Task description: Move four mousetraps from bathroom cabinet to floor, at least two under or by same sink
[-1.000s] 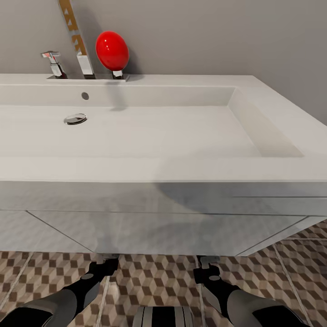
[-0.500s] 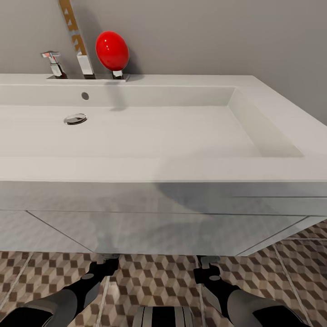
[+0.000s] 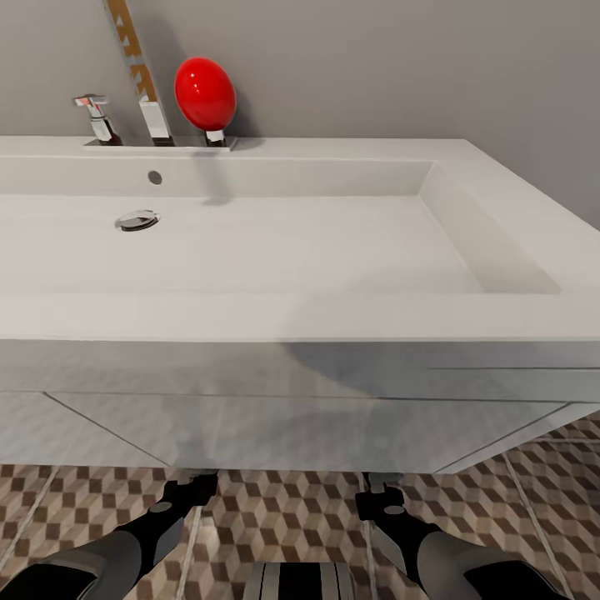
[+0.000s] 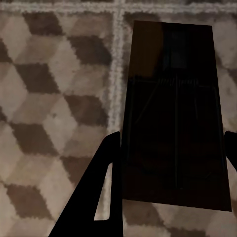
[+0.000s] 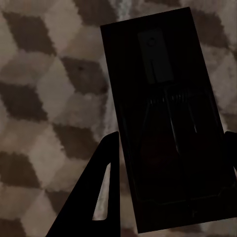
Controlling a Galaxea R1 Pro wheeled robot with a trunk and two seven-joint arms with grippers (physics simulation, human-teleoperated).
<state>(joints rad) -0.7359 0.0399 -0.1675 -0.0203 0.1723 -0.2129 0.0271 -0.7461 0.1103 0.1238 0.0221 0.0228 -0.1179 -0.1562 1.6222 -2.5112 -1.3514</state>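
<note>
Jaws first. Left gripper (image 4: 170, 163): jaws spread, with a dark-brown mousetrap (image 4: 175, 113) sitting between the fingers (image 4: 94, 197). In the left wrist view the trap fills the whole gap and its long edges run right along both inner finger faces; whether they actually pinch it, I cannot tell. Faint wire parts show on its top face. Behind it is the bathroom floor (image 4: 54, 98), cube-pattern tile, with a grout cross near the trap's far end.

Right gripper (image 5: 170, 177): same picture. Jaws spread, a second mousetrap (image 5: 168, 118) between them, slightly skewed to the finger line. A pale metal plate and spring wires are visible on top. Contact versus clearance at the edges: cannot tell. Whether either trap rests on the tile or hangs above it is also not readable from the wrist views.

Head view: both arms reach forward and down, left gripper (image 3: 193, 485) and right gripper (image 3: 379, 487) low over the floor (image 3: 283, 517), their tips at the bottom edge of the white vanity (image 3: 292, 417). The two are well apart, both in front of the unit's middle span. The traps themselves are too small or hidden to make out in this view.

Above the vanity is the sink (image 3: 467, 225), a wide white basin with its drain (image 3: 137, 220) toward the left. At the back rim stand a chrome tap (image 3: 98, 117) and a red egg-shaped object (image 3: 205, 93) against the grey wall (image 3: 400, 67).
</note>
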